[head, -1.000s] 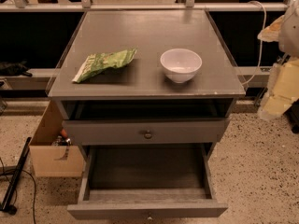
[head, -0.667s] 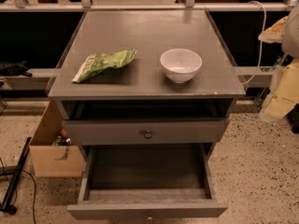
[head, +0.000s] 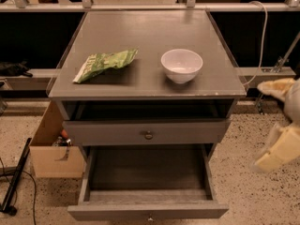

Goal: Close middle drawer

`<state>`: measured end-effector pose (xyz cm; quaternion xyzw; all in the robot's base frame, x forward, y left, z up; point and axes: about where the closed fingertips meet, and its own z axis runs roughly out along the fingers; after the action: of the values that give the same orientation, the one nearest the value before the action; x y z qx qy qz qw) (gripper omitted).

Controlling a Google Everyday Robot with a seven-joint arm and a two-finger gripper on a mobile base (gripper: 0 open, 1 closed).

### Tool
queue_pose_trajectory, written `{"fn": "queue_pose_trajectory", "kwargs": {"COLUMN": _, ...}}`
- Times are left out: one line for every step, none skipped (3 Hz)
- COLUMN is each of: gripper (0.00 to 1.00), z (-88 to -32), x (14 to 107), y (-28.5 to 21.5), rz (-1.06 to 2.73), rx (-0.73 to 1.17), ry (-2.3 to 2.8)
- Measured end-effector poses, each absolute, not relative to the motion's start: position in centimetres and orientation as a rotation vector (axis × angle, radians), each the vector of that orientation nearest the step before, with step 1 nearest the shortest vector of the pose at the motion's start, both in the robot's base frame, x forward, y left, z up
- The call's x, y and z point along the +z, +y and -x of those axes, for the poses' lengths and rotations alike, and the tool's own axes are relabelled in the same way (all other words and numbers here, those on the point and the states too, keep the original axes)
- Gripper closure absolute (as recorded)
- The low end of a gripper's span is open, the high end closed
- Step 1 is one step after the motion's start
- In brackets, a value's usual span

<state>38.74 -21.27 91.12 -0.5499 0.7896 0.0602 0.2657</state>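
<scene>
Step in hand, as I judge: bring gripper [head: 277, 150] to wide grey wooden middle drawer [head: 147, 211], then push.

Good way: meet low flat front near tiny round metal knob [head: 150, 217], centred; push straight toward cabinet, so long box does not skew.

Drawer position: pulled far out, below front edge of grey surface [head: 140, 86].

Gripper: hangs off right edge of surface, beyond front-right corner, well apart from drawer front and higher than it. Gripper apart or together: apart.
</scene>
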Motion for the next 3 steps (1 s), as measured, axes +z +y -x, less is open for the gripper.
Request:
{"fn": "queue_pose_trajectory", "kwargs": {"gripper": 0.0, "z": -37.6, "x": 86.4, "y": -20.8, "rz": 1.485, "rx": 0.242, "ry": 2.143}}
{"fn": "queue_pose_trajectory", "kwargs": {"gripper": 0.19, "z": -37.2, "x": 83.2, "y": -20.3, "rz": 1.527, "rx": 0.277, "ry": 2.151}}
{"fn": "queue_pose_trajectory", "kwargs": {"gripper": 0.42, "z": -36.8, "x": 81.4, "y": -20.1, "rz": 1.558, "rx": 0.293, "ry": 2.158}}
